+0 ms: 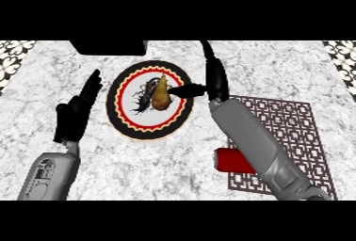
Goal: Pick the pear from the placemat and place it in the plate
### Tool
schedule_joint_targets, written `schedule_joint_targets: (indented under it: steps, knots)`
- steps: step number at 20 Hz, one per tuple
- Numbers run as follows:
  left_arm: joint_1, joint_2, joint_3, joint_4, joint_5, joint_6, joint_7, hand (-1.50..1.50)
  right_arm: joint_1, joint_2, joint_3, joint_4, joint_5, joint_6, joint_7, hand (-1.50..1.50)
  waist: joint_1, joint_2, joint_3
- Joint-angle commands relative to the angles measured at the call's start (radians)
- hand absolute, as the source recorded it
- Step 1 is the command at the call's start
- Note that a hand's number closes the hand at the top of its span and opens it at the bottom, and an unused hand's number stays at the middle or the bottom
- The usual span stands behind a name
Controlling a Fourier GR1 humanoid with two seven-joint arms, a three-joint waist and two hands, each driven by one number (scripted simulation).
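Yellow-brown pear (161,93) lay on the round black-rimmed patterned plate (124,123).
My right hand (214,80) touched it, fingers spread; left hand (75,113) rested straight-fingered.

Yellow-brown pear (161,92) lying on round black-rimmed, red-ringed plate (119,115), black right hand (214,80) open just beside it, thumb towards pear, red cylinder (230,160) on dark lattice placemat (292,126), black left hand (76,110) open, resting at left, white marble counter (173,164).

No words, labels, brand names or numbers can be read anywhere on the bench (173,160). The plate (125,117) carries only a decorative pattern, with no lettering.
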Motion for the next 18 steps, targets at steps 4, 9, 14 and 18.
schedule_joint_targets:
  steps: [4,9,14,18]
  knots:
    - [0.015,-0.023,-0.019,-0.054,-0.033,0.030,0.056,0.00,0.138,-0.102,-0.083,-0.074,-0.017,0.136,-0.096,-1.50,-0.024,-0.008,0.000]
    - [0.022,-0.014,-0.011,-0.082,-0.028,0.015,0.077,0.00,0.124,-0.187,-0.172,0.026,-0.027,0.277,-0.180,-1.50,-0.015,-0.005,0.000]
    - [0.040,-0.016,-0.012,-0.131,-0.016,-0.004,0.115,0.00,0.125,-0.205,-0.249,0.110,-0.028,0.356,-0.290,-1.50,-0.009,-0.003,0.000]
    - [-0.051,0.003,0.035,-0.024,-0.002,-0.019,0.092,0.00,0.194,-0.215,-0.254,0.057,0.008,0.371,-0.289,-1.50,-0.019,-0.005,0.000]
